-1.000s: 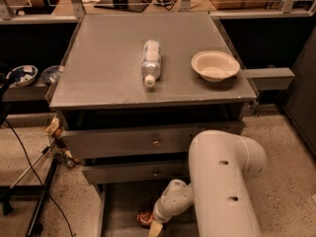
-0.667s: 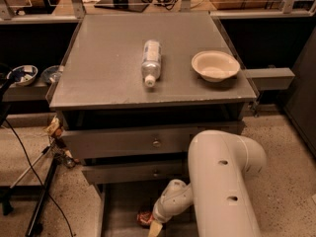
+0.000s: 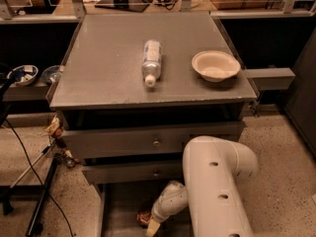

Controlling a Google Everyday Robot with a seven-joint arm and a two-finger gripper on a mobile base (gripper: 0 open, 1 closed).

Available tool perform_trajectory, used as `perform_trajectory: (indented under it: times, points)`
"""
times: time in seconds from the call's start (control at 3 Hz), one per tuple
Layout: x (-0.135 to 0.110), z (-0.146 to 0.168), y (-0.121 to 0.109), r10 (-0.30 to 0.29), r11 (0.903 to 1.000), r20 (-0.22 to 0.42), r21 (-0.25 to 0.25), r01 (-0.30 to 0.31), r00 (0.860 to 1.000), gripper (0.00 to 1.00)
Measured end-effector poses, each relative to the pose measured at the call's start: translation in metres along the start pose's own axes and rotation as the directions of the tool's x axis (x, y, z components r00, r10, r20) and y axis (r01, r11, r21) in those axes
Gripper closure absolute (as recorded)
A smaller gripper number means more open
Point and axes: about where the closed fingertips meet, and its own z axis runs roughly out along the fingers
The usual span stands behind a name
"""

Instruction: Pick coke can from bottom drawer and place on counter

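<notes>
- Reaching down at the lower edge of the camera view with the bulky white arm [image 3: 217, 191], bending from its wide elbow toward the lower left and into the bottom drawer [image 3: 116, 206].
- Hanging the gripper [image 3: 151, 226] low inside that pulled-out drawer, right at the bottom of the frame and partly cut off by it.
- Sitting against the coke can [image 3: 143, 217] or just beside it; telling contact from a near miss is not possible here.
- Leaving the claw's state unreadable as well: open, closed or clamped on the can, cannot tell.
- Showing the coke can as a small reddish shape on the drawer's grey floor, immediately left of the gripper and well below the counter [image 3: 103, 73].
- Stacking two knobbed grey fronts above the open tray: the upper drawer [image 3: 118, 143] and the middle drawer [image 3: 118, 173], each bearing one small knob at its centre.
- Carrying, on the counter, a clear plastic bottle [image 3: 151, 60] lying on its side near the middle, white cap pointing toward the camera.
- Seating a pale shallow bowl [image 3: 215, 65] upright to the bottle's right, near the counter's right edge, apart from the bottle.
- Holding two small dishes [image 3: 22, 74] on a dark shelf left of the cabinet, with black cables [image 3: 24, 152] trailing over the speckled floor [image 3: 281, 157].
</notes>
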Motion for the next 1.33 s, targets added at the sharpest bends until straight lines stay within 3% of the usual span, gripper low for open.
perform_trajectory:
  times: [0.33,1.33]
  points:
    - [0.0008,0.012,0.0056,-0.002,0.9999,-0.005,-0.016,0.001,1.0,0.04]
    - [0.0008,0.012,0.0057,-0.002,0.9999,-0.005,-0.016,0.001,1.0,0.81]
